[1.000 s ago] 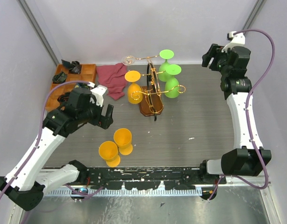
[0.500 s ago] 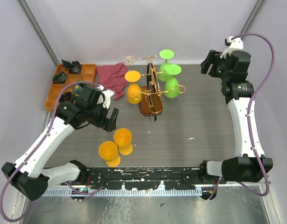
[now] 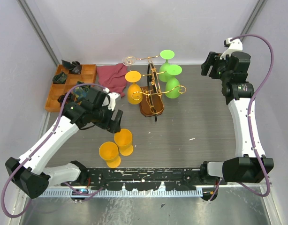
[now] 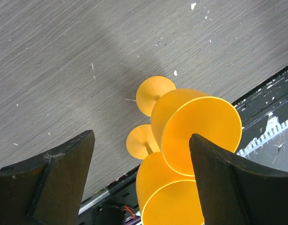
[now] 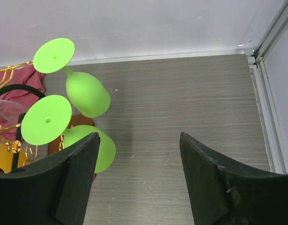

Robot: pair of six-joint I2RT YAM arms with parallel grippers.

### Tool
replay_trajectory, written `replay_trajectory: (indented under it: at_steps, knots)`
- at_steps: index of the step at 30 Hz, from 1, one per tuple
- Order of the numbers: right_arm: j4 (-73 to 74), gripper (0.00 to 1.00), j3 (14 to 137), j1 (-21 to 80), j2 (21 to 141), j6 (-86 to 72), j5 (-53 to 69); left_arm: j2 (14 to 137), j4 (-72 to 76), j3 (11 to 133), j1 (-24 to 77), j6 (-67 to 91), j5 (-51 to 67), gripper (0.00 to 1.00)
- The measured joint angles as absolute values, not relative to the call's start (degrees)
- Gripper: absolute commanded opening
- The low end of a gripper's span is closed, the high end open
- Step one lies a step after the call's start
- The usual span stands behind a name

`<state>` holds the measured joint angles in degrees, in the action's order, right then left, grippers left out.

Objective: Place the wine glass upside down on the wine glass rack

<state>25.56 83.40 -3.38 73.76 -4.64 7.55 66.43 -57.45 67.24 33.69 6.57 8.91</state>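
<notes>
Two orange wine glasses stand upright near the table's front, left of centre. My left gripper is open and empty just above and behind them. In the left wrist view both glasses show between its fingers. The gold wire rack on its brown wooden base holds an upside-down orange glass, two green glasses and a clear glass. My right gripper is open and empty at the back right. In its wrist view the green glasses are at the left.
A wooden tray with dark items sits at the back left. A maroon cloth lies next to it, left of the rack. Walls close the back and both sides.
My left gripper has moved right and nearer, coming over the two standing orange glasses. My right arm has shifted only slightly.
</notes>
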Motion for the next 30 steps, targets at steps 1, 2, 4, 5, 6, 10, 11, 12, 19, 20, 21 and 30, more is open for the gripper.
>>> replay_trajectory:
  at_steps: [1,2,4,5,6,10,11,12,19,20,21,30]
  knots:
    - [25.6,0.75,83.4,-3.4,73.8,-4.6,7.6,66.8,-57.3,67.1,34.3,6.7,9.0,0.88]
    - [25.6,0.74,83.4,-3.4,73.8,-4.6,7.6,67.3,-57.1,67.0,34.9,6.9,9.0,0.86]
    - [25.6,0.74,83.4,-3.4,73.8,-4.4,7.6,68.2,-56.8,66.8,35.9,7.2,8.9,0.82]
    - [25.5,0.75,83.4,-3.4,73.8,-4.4,7.6,68.8,-56.7,66.7,36.3,7.3,8.9,0.8]
    - [25.6,0.75,83.4,-3.4,73.8,-4.4,7.5,69.2,-56.7,66.7,36.6,7.4,8.7,0.76]
    - [25.5,0.75,83.4,-3.4,73.8,-4.3,7.5,71.1,-56.7,66.7,37.3,7.7,7.9,0.57]
    - [25.5,0.75,83.4,-3.4,73.8,-4.3,7.5,71.6,-56.7,66.7,37.3,7.7,7.7,0.54]
    - [25.5,0.75,83.4,-3.4,73.8,-4.2,7.5,72.0,-56.8,66.7,37.3,7.7,7.6,0.5]
    - [25.4,0.75,83.4,-3.4,74.1,-3.5,7.2,75.0,-56.9,66.7,37.3,7.7,7.9,0.22]
    - [25.3,0.75,83.4,-3.4,74.1,-3.4,7.1,75.4,-56.9,66.7,37.3,7.6,8.1,0.17]
    - [25.3,0.75,83.4,-3.4,74.3,-3.3,7.1,75.6,-56.9,66.7,37.3,7.7,8.1,0.11]
    - [25.3,0.75,83.4,-3.4,74.9,-3.3,7.1,75.9,-59.4,69.2,37.3,6.9,4.0,0.0]
